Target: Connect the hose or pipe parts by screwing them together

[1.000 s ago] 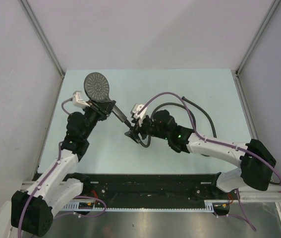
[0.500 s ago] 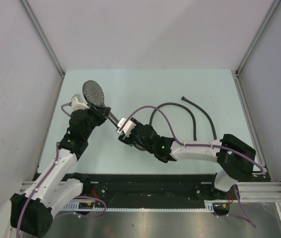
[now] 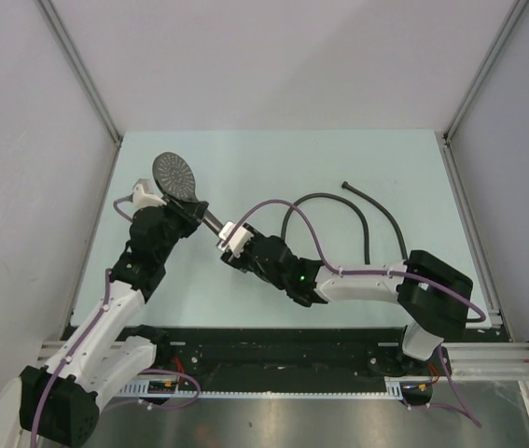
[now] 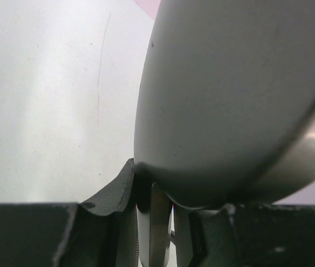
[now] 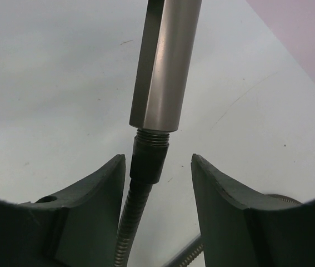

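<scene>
The dark grey shower head [image 3: 173, 174] is lifted off the table, and my left gripper [image 3: 194, 207] is shut on its handle. In the left wrist view the head's back [image 4: 240, 100] fills the frame above the left gripper [image 4: 163, 222]. My right gripper [image 3: 227, 243] is at the handle's lower end. In the right wrist view the handle [image 5: 165, 61] meets the hose's black nut [image 5: 148, 158], with a few threads showing between them. The right gripper [image 5: 158, 167] is open around the nut; its left finger [image 5: 99, 189] is close to it and the right finger stands clear. The hose [image 5: 126, 222] hangs down.
The rest of the hose [image 3: 325, 198] loops over the pale green table behind the right arm, with its free end [image 3: 346, 185] at the back right. White walls with metal posts close the table on three sides. Purple cables run along both arms.
My right arm has lowered its gripper a little, keeping it at the handle's lower end. The left arm has shifted the shower head slightly left.
</scene>
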